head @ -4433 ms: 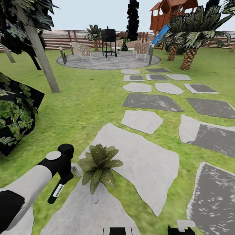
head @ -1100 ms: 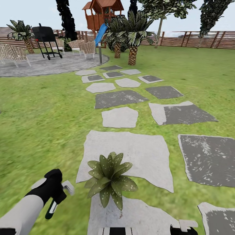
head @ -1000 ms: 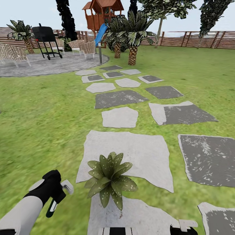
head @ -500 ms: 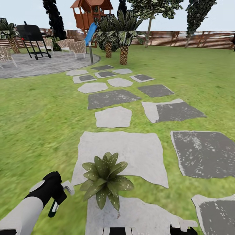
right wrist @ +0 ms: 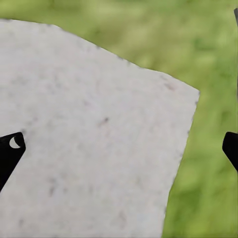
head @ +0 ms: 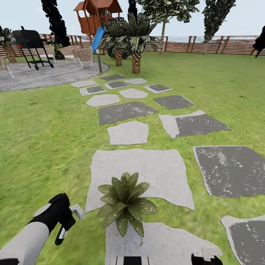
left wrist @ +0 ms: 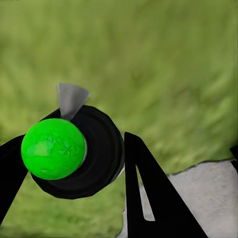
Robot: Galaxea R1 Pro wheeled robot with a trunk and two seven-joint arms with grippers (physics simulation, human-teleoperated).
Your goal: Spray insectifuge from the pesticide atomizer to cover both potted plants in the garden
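Since the earlier frame, the view has swung right. Left gripper (left wrist: 74, 163) stays clamped around the atomizer (left wrist: 74, 151), held low over the lawn (head: 44, 147) beside one potted plant (head: 126, 203) on a stepping stone (head: 147, 173). Right gripper (right wrist: 119, 148): fingers spread, empty.

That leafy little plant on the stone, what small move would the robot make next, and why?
Probably swing the left gripper, shut on the atomizer, a little toward the potted plant: in the head view the nozzle sits just beside the leaves, over grass, not yet above them.
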